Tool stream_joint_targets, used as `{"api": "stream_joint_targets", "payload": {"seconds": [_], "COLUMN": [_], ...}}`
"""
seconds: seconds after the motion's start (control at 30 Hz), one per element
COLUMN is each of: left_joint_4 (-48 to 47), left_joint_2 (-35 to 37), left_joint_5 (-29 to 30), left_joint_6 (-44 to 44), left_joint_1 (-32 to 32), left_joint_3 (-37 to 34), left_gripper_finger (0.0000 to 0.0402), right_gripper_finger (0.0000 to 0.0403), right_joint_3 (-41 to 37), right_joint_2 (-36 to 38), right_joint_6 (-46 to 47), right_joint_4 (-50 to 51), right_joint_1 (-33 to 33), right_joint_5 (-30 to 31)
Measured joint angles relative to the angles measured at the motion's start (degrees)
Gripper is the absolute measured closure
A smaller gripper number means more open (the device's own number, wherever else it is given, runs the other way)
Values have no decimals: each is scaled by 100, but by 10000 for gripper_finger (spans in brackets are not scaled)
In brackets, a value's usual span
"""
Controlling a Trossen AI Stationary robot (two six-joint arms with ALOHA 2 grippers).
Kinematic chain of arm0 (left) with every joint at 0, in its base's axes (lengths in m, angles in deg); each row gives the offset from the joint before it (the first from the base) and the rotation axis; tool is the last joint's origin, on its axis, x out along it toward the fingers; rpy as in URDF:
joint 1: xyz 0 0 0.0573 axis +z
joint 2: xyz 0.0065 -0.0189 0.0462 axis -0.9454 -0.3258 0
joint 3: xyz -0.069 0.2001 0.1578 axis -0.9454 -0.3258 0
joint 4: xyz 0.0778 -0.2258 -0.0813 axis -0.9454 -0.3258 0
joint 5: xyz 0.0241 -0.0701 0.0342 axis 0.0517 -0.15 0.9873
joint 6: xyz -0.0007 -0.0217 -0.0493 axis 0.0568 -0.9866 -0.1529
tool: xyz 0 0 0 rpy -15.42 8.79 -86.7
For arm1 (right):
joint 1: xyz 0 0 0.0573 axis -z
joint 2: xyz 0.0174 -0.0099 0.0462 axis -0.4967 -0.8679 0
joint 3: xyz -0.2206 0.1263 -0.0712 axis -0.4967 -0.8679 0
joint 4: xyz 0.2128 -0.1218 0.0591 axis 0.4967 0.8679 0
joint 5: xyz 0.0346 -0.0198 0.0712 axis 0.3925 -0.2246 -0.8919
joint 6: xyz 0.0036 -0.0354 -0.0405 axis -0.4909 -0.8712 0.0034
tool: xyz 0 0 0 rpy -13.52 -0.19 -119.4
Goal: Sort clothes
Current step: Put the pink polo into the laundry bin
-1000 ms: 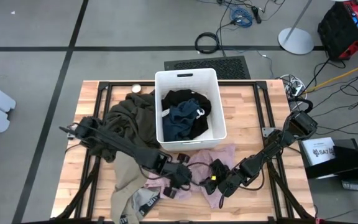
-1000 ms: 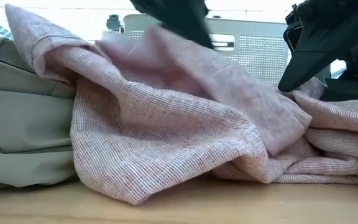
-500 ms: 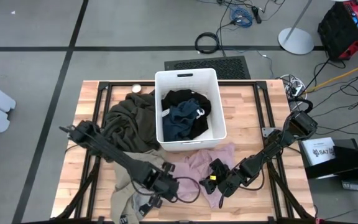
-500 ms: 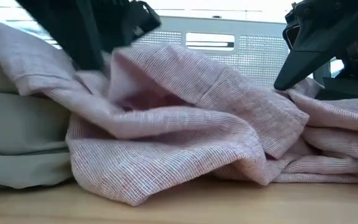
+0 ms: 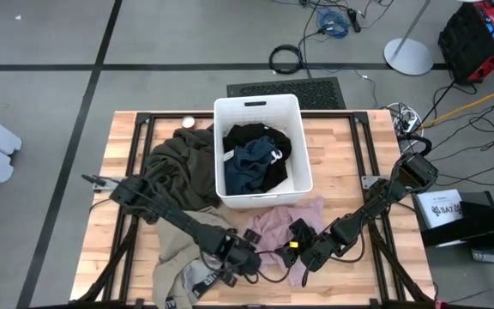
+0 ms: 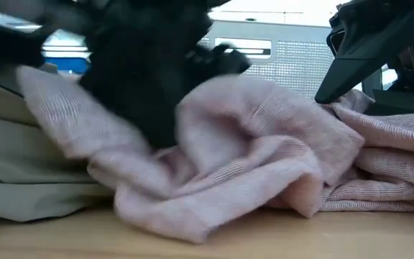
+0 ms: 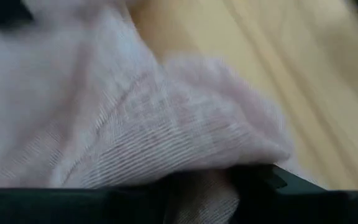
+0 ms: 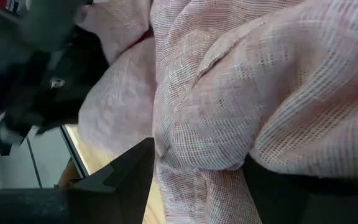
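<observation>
The wooden table [image 5: 350,163] is spread with clothes. A large dark olive garment [image 5: 178,167] is heaped just left of the white bin [image 5: 259,107], in which a black garment [image 5: 256,137] and a navy-teal one [image 5: 249,167] are piled. A beige garment [image 5: 178,249] with a lettered waistband is draped at the near left edge. The pale pink garment [image 5: 286,227] is crumpled in front of the bin, and the grippers are at it from both sides: cloth is bunched between the left gripper's [image 5: 243,257] part-open jaws, and a fold lies unclamped between the jaws of the right gripper [image 5: 303,249], which are likewise part open.
</observation>
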Motion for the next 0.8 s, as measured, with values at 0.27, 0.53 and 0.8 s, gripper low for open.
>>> {"api": "stream_joint_targets", "payload": {"seconds": [0.27, 0.53, 0.8], "left_joint_4": [615, -571, -1674], "left_joint_2": [3, 380, 663], "left_joint_5": [-17, -19, -595], "left_joint_6": [43, 35, -260], "left_joint_1": [398, 458, 100], "left_joint_3": [147, 345, 483], "left_gripper_finger": [253, 253, 253], "right_gripper_finger": [179, 179, 179], "right_joint_3": [0, 0, 0], "right_joint_2": [0, 0, 0], "right_joint_6": [365, 258, 188], "right_joint_4": [2, 13, 9], "right_joint_1": [0, 0, 0], "right_joint_5": [2, -2, -7]}}
